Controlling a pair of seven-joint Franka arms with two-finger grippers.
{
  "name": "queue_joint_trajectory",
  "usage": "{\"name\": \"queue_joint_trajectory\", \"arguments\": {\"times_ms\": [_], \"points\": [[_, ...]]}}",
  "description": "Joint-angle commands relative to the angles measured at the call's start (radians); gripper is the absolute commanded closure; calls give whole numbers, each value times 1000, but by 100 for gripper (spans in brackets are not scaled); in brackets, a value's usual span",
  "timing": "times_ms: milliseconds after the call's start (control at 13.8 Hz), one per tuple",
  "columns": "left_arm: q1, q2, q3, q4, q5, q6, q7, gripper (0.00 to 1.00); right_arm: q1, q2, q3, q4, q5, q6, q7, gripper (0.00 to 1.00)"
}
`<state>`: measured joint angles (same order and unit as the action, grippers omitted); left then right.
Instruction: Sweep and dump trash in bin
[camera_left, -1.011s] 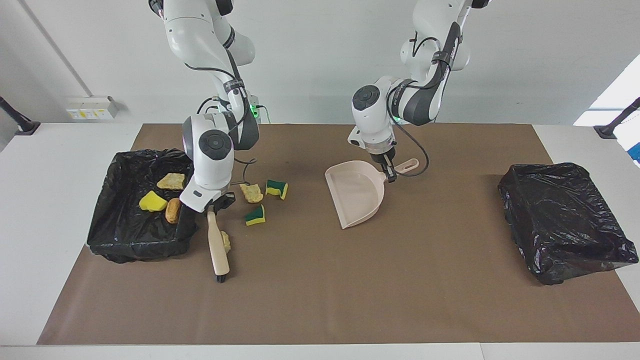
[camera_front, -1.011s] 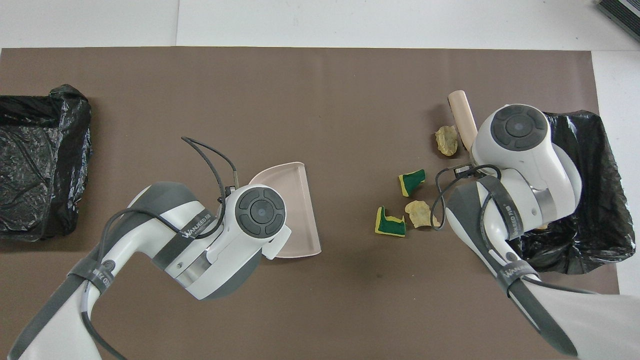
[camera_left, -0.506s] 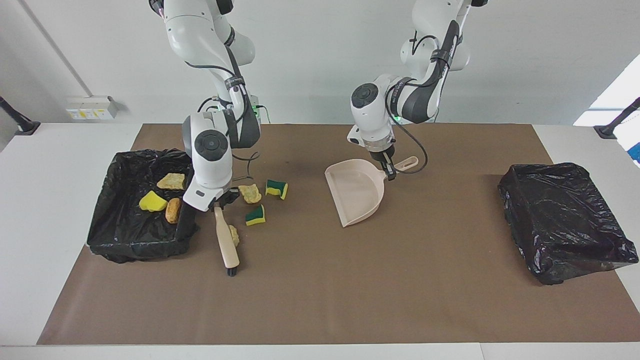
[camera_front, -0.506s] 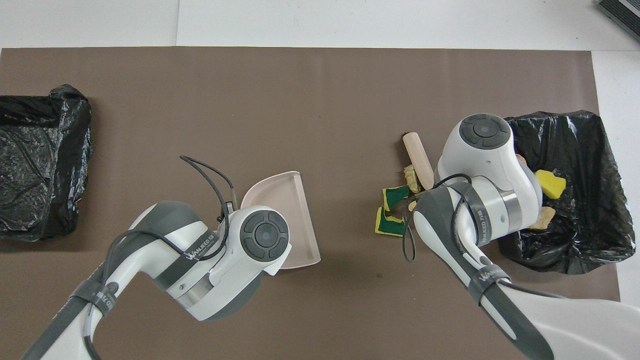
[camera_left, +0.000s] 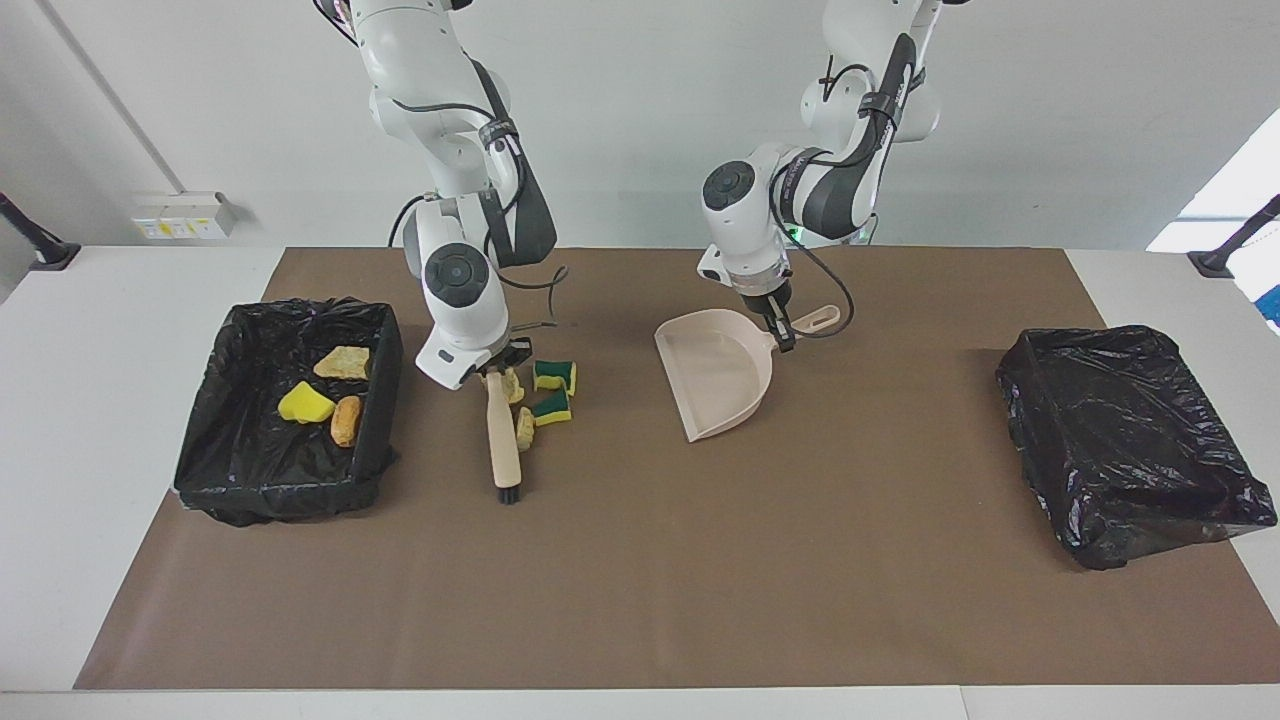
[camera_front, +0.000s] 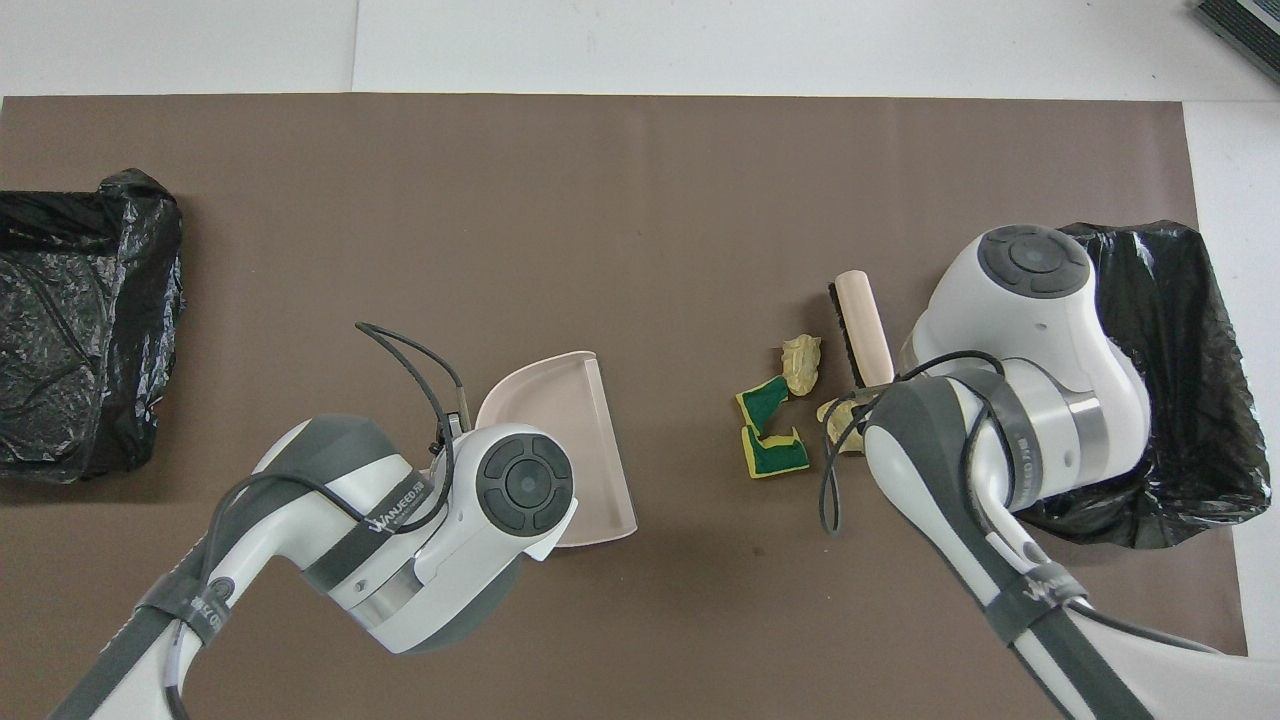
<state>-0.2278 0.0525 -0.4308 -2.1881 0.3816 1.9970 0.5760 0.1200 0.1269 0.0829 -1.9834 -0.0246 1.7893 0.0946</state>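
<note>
Both my arms reach down over the brown mat, each gripping a tool.

In the facing view, the bin (camera_left: 290, 410) at my right arm's end holds three bits of trash (camera_left: 345, 419). At its 3 o'clock my right arm bends steeply down, and my right gripper (camera_left: 492, 372) is clamped on the handle of the brush (camera_left: 502, 440), whose bristle end rests on the mat toward 6 o'clock. Four scraps (camera_left: 552, 406), green-and-yellow sponge chunks and pale wads, lie bunched against the brush at its 3 o'clock. Further along, my left arm comes down with its wrist tilted; my left gripper (camera_left: 782, 334) is closed on the handle of the dustpan (camera_left: 715, 383), its mouth toward 7 o'clock. A second bin (camera_left: 1125, 440) sits at my left arm's end.
</note>
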Motion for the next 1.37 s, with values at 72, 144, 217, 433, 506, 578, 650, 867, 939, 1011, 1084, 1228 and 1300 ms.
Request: {"name": "queue_joint_trajectory", "arguments": {"times_ms": [72, 144, 217, 433, 506, 578, 650, 867, 939, 1011, 1084, 1228, 1300], "points": [[5, -36, 1, -45, 6, 23, -2, 100, -28, -151, 3, -254, 22, 147, -9, 100], [5, -36, 1, -45, 6, 23, 1, 100, -31, -185, 5, -326, 22, 213, -10, 100], [5, -36, 1, -47, 6, 23, 2, 100, -31, -205, 5, -362, 22, 238, -18, 100], [5, -36, 1, -48, 6, 23, 2, 100, -11, -187, 6, -373, 23, 254, 0, 100], [5, -36, 1, -47, 6, 23, 7, 100, -2, -164, 8, -361, 25, 260, 7, 100], [5, -36, 1, -48, 6, 26, 14, 100, 9, -156, 9, -348, 26, 277, 19, 100], [7, -34, 1, -48, 6, 28, 19, 100, 35, -150, 11, -335, 54, 278, 23, 100], [8, -34, 1, -48, 6, 37, 22, 100, 125, -80, 12, -263, 120, 271, 80, 100], [8, -33, 1, -48, 6, 39, 22, 100, 160, -49, 15, -234, 139, 265, 109, 100], [10, -33, 1, -48, 6, 39, 22, 100, 203, -30, 15, -217, 176, 266, 128, 100], [10, -33, 1, -48, 6, 39, 27, 100, 233, -10, 17, -204, 221, 275, 140, 100], [18, -31, 1, -48, 6, 39, 31, 100, 308, 13, 17, -177, 322, 285, 155, 100], [18, -31, 1, -47, 6, 39, 31, 100, 331, 14, 17, -167, 375, 286, 158, 100]]}}
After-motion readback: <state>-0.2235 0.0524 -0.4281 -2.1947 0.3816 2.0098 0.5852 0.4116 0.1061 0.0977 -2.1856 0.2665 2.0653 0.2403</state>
